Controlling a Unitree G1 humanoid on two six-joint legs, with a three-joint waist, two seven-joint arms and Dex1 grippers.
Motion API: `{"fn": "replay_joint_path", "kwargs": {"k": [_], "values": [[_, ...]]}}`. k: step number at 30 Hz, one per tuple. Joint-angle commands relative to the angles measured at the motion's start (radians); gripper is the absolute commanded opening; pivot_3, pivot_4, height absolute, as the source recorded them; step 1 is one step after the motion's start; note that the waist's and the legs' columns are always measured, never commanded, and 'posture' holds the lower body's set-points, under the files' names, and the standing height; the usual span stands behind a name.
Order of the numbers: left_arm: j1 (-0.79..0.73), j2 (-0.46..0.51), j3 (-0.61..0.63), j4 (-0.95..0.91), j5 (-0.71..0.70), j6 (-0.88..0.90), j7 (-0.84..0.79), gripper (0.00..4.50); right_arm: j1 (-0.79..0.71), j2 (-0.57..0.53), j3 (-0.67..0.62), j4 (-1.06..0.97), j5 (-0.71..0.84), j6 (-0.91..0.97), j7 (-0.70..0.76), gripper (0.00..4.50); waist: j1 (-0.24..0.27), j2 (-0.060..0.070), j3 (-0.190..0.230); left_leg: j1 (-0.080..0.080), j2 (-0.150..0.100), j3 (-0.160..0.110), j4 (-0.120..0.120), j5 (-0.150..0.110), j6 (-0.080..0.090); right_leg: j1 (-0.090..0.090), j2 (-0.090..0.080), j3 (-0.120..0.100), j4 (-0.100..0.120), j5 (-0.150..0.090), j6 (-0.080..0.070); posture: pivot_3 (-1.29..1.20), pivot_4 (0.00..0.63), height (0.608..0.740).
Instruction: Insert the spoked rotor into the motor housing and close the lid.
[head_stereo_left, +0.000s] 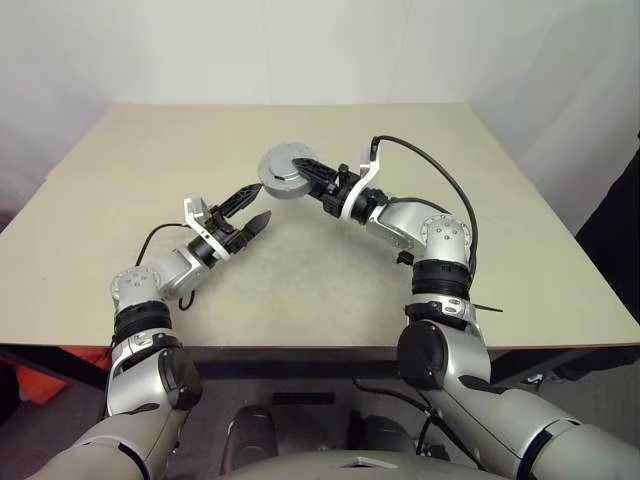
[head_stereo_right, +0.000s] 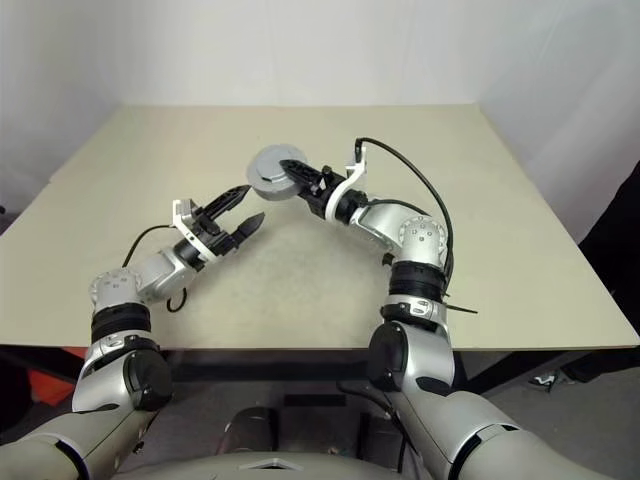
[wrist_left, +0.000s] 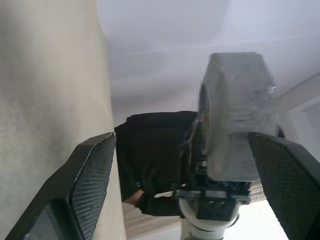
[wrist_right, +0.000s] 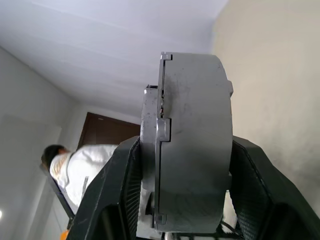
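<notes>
Nearest in, two arms reach out over the beige table (head_stereo_left: 120, 190), and one grey motor unit is the landmark here. The left gripper (head_stereo_left: 248, 208) hovers above the table, just short of the motor housing (head_stereo_left: 283, 172) and to its left, and its two black fingers (wrist_left: 89, 176) stand wide apart with nothing between them. In the left wrist view the housing shows edge-on between those spread jaws, clear of both pads.

A little farther out, the right gripper (head_stereo_left: 300, 168) has the motor housing clamped, lifted clear off the table. From the right wrist view the grey puck sits edge-on between the two black fingers (wrist_right: 120, 190), one pad on each flat face. A thinner grey disc, the lid (wrist_right: 150, 150), lies flat against one face of the housing, narrower than the puck; whether it is fully seated I cannot tell. One housing, one lid, and the rotor cannot be made out.

Beyond the housing, the right wrist view catches one person (wrist_right: 75, 170) in a white top in front of a dark door (wrist_right: 107, 132).
</notes>
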Motion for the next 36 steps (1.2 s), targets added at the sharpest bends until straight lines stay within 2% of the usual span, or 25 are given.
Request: {"fn": "replay_joint_path", "kwargs": {"k": [1, 14, 29, 32, 36], "values": [[-0.021, 0.001, -0.006, -0.008, -0.031, 0.002, -0.02, 4.45, -0.012, 0.027, 0.03, -0.044, 0.042, 0.001, 0.012, 2.05, 0.003, 0.0, 0.0, 0.0, 0.0, 0.0, 0.0, 0.0, 0.0, 0.0, 0.0, 0.0, 0.0, 0.0, 0.0, 0.0, 0.0, 0.74], [-0.032, -0.049, -0.006, -0.068, -0.086, 0.002, 0.042, 4.45, 0.006, 0.024, 0.061, -0.027, 0.032, -0.007, 0.02, 2.05, 0.015, 0.0, 0.0, 0.0, 0.0, 0.0, 0.001, 0.0, 0.0, 0.001, 0.0, 0.0, 0.001, 0.0, 0.001, 0.0, 0.0, 0.74], [-0.043, -0.073, -0.022, -0.069, -0.085, -0.087, 0.069, 4.45, 0.02, 0.014, 0.089, -0.029, 0.038, -0.016, 0.024, 2.05, 0.016, 0.0, 0.0, 0.0, 0.0, -0.001, 0.004, 0.0, 0.0, 0.001, 0.0, 0.0, 0.001, 0.001, 0.002, 0.0, 0.0, 0.74], [-0.046, -0.076, -0.035, -0.064, -0.079, -0.101, 0.06, 3.83, 0.02, 0.014, 0.093, -0.028, 0.037, -0.018, 0.026, 2.05, 0.016, 0.0, 0.0, -0.001, 0.0, -0.001, 0.005, 0.0, 0.0, 0.001, 0.0, 0.0, 0.001, 0.002, 0.003, 0.0, 0.0, 0.74], [-0.049, -0.069, -0.044, -0.051, -0.079, -0.104, 0.051, 2.45, 0.022, 0.012, 0.096, -0.027, 0.034, -0.022, 0.03, 2.05, 0.016, 0.0, 0.0, -0.001, 0.001, -0.001, 0.006, 0.0, 0.0, 0.002, 0.0, 0.0, 0.002, 0.002, 0.003, 0.0, 0.0, 0.74]]}}
